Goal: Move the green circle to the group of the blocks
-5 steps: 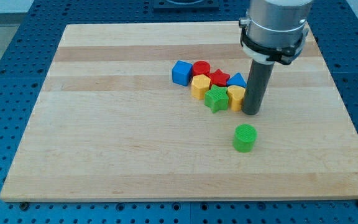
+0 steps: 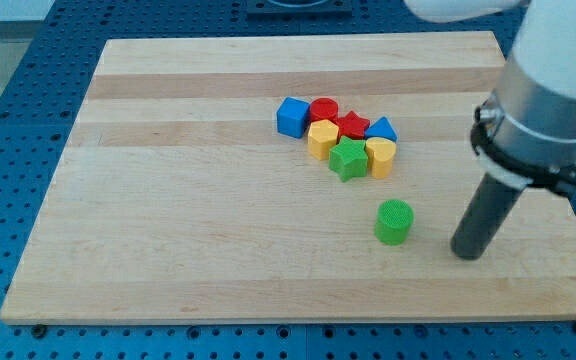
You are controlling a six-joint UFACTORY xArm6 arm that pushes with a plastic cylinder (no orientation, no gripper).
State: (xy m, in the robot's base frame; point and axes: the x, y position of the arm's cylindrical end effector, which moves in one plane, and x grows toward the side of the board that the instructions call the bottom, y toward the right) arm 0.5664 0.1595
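The green circle [image 2: 394, 221] stands alone on the wooden board [image 2: 198, 200], below the group. The group sits above the board's centre: a blue cube [image 2: 291, 117], a red circle [image 2: 323, 109], a red star [image 2: 353, 125], a blue triangle [image 2: 381, 129], a yellow block [image 2: 323, 139], a green star [image 2: 348, 159] and another yellow block [image 2: 380, 157]. My tip [image 2: 467, 253] rests on the board to the right of the green circle and slightly below it, a clear gap apart.
The board lies on a blue perforated table [image 2: 8, 120]. The arm's grey body [image 2: 543, 110] hangs over the board's right edge.
My tip has moved from beside the right yellow block down and to the right, now past the green circle's right side. The blocks have not moved.
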